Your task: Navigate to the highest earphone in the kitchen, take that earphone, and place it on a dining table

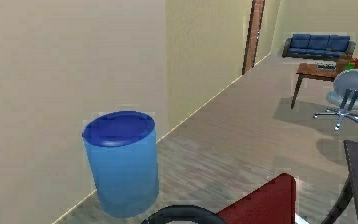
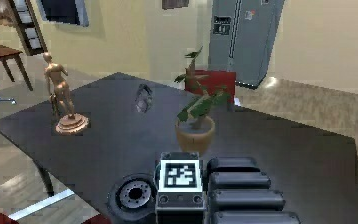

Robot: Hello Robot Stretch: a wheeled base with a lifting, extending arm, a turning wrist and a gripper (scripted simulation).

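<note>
A small grey thing, likely the earphone, is lying on the dining table between a statue and a potted plant, suggesting the task is ending, while the grip of the gripper is proving impossible to tell.

Illumination is bright and even in both views, with no lamp in sight. In the forward view the flat cream wall is uniformly lit. The blue cylindrical plastic bin carries a pale vertical sheen on its side, and its lid reads darker. Soft grey shadows lie on the wood-plank floor beneath the grey swivel chair. The brown door frame leans (an edge effect of the picture only). In the arm side view the dark matte tabletop shows a faint pale sheen. A bright glare spot marks the floor at the foot of the tall grey steel refrigerator.
</note>
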